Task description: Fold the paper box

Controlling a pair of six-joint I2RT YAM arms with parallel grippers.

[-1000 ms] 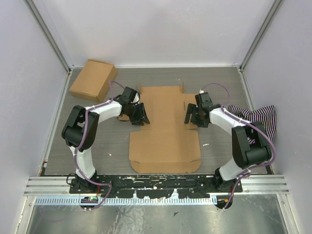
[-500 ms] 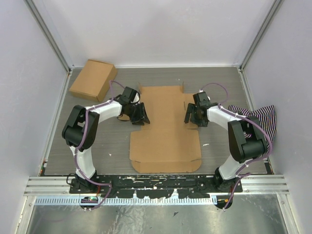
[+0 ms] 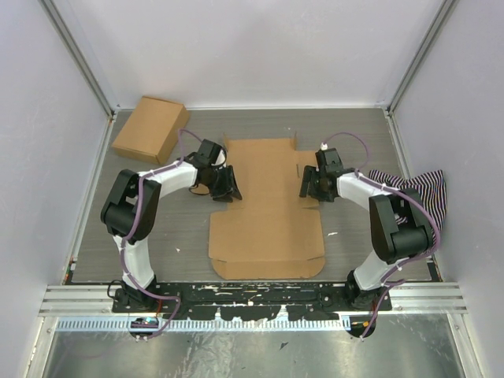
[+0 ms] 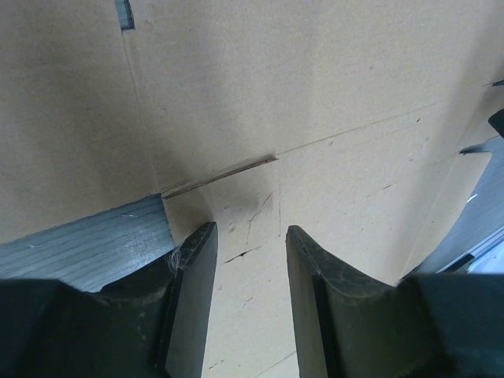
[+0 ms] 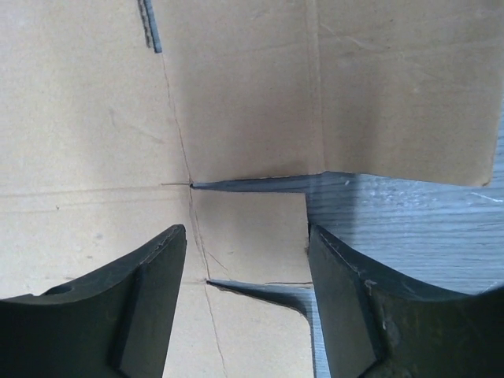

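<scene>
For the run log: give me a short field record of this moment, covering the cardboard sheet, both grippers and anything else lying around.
paper box: unfolded, lying flat between the two arms
left gripper: open, over the sheet's left edge, holding nothing
right gripper: open, over the sheet's right edge by a small side tab, holding nothing
small cardboard box: closed, far left corner, apart from the sheet
striped cloth: bunched at the right edge
folding progress: only small flaps at the far corners stand upright in the top view
</scene>
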